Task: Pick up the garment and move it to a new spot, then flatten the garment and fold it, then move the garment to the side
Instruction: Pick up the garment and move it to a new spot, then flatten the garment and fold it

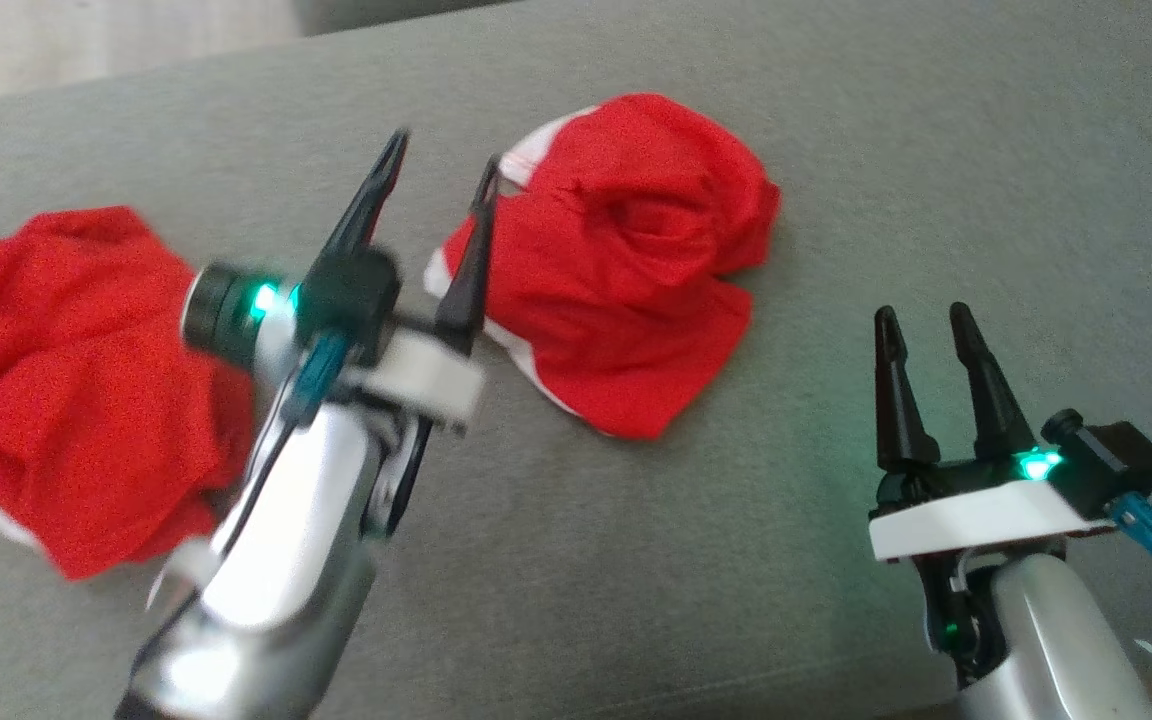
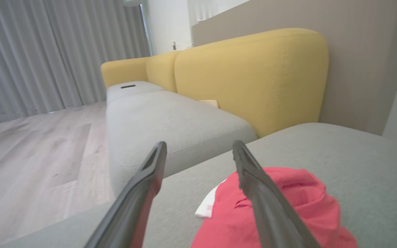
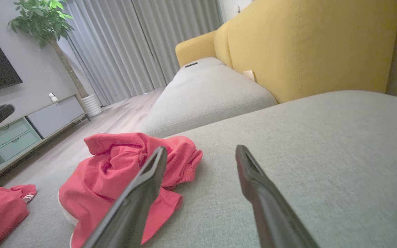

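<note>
A crumpled red garment with white trim (image 1: 626, 260) lies in the middle of the grey cushion (image 1: 836, 150); it also appears as the red garment (image 2: 281, 210) and the red garment (image 3: 122, 175) in the wrist views. My left gripper (image 1: 441, 165) is open and raised, its fingertips at the garment's left edge, nothing between them. My right gripper (image 1: 926, 325) stands open at the lower right, apart from the cloth. A second red garment (image 1: 66, 380) lies bunched at the left, partly behind my left arm.
The grey cushion belongs to a sofa with a yellow backrest (image 3: 308, 44). Wooden floor (image 2: 29, 155) lies beyond the cushion's edge. Curtains (image 3: 133, 44), a plant (image 3: 43, 17) and a low cabinet (image 3: 29, 127) stand across the room.
</note>
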Robot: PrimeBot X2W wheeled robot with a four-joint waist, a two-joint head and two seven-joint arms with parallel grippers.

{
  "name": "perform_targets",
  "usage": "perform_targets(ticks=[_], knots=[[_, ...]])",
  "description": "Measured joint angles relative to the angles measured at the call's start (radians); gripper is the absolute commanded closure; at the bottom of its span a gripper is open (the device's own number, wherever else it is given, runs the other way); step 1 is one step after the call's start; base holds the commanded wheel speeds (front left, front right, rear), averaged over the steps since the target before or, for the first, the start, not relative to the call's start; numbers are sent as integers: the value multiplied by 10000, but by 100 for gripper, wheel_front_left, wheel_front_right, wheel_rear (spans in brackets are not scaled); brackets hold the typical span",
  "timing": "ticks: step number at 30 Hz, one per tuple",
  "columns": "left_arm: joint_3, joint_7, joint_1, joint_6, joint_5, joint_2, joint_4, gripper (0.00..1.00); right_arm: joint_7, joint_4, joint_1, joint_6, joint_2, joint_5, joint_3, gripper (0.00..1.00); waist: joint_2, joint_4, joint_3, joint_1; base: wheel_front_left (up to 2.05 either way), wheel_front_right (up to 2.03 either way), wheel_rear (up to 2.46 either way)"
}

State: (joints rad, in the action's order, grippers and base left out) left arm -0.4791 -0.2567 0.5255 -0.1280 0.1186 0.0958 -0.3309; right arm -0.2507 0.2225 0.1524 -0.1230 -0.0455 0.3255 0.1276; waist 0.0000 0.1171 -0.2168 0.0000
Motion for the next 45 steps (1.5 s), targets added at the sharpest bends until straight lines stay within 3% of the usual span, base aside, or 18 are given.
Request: perform_targets(ticks=[7,18,32,45], knots=[[493,0,-2423,-336,-13,372,1709,0,0,50,-149,0,2,-449,-263,0,0,-943,614,0,0,0,0],[1260,0,-5004,-564,-31,109,2846,0,0,119,-933,0,4,-631,-646,0,0,-1791,1582,0,0,0,0],[1450,0,-5199,35,-309,-245,2686,0,0,205,-1186,0,4,-1239,-180,0,0,-2214,1431,0,0,0,0],[1407,0,-4569,230,-305,-391,2552,0,360,2428,-60,0,-2,-2046,1356,0,0,-2930,781,0,0,0,0]])
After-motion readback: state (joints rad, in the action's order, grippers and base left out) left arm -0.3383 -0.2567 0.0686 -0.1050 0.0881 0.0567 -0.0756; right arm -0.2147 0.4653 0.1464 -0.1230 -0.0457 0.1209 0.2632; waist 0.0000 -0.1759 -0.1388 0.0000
